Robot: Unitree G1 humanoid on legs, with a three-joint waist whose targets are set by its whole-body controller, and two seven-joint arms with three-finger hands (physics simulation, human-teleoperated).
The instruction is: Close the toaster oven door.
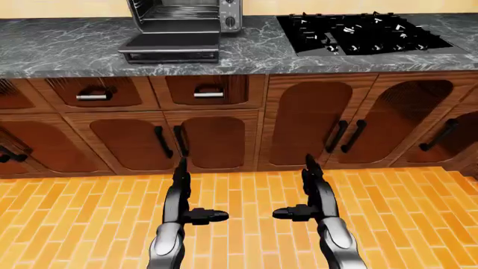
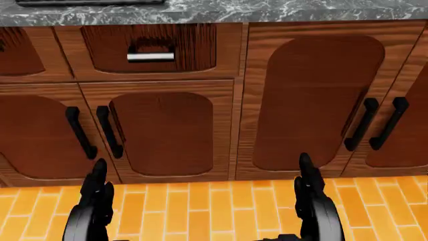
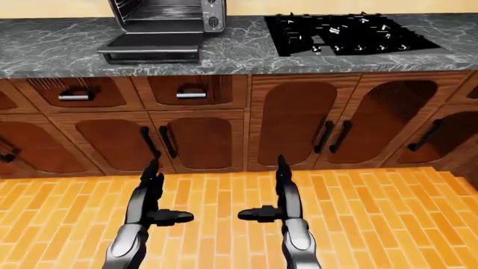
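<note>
The toaster oven (image 1: pixel 183 17) stands on the grey marble counter (image 1: pixel 67 47) at the top left of the left-eye view. Its door (image 1: pixel 170 47) lies folded down flat onto the counter, leaving the dark cavity open. My left hand (image 1: pixel 181 193) and right hand (image 1: pixel 310 190) hang low over the brick floor, well below the counter and far from the oven. Both hands have straight fingers pointing up with thumbs turned inward, holding nothing.
A black gas hob (image 1: pixel 366 32) sits in the counter to the right of the oven. Wooden drawers (image 1: pixel 208 91) and cabinet doors (image 1: pixel 310 123) with black handles line the space under the counter. Orange brick floor (image 1: pixel 239 224) spreads below.
</note>
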